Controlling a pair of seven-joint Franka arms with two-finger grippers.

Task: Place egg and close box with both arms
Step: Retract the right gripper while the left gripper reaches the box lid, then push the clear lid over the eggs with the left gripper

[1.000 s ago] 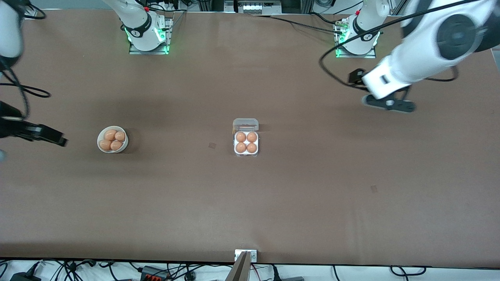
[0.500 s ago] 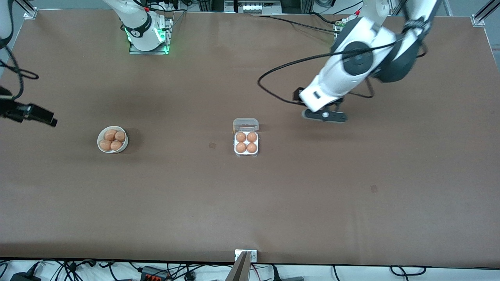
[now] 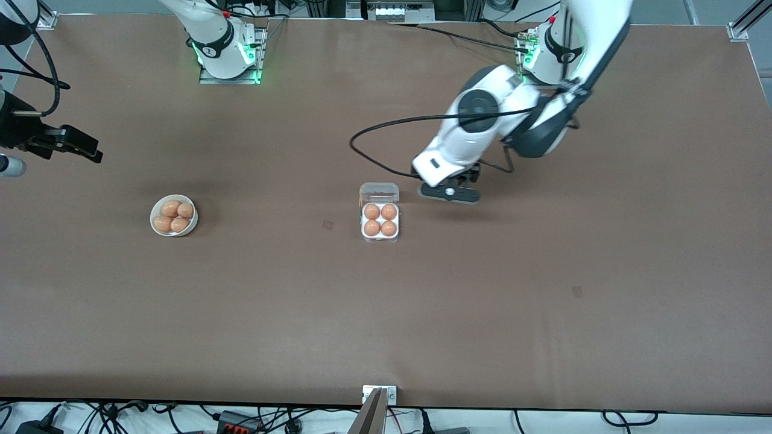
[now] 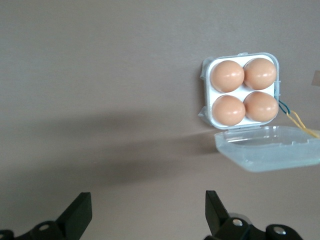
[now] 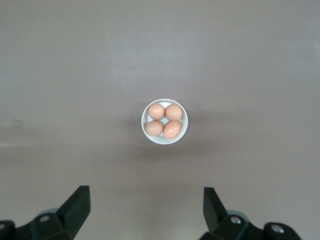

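Brown table (image 3: 386, 313) surface carries two items. Box (image 3: 380, 220) sits near the table's middle, lid (image 3: 379, 192) swung up and open on the edge farther from the front camera. All four cells hold an egg (image 3: 372, 211) each, brown in colour. Bowl (image 3: 174, 215), white and round, stands well apart from the box, toward the right arm's end of the table, and contains four brown eggs.

Left gripper (image 3: 450, 193) hangs over bare table just beside the open lid, toward the left arm's end. Its fingers (image 4: 80, 212) stand apart and grip nothing; the left wrist view shows the box and lid ahead of them.

Right gripper (image 3: 75, 143) hangs over the table edge at the right arm's end, away from the bowl. Its fingers (image 5: 77, 202) stand apart and empty; the right wrist view shows the bowl (image 5: 164, 121) ahead of them.
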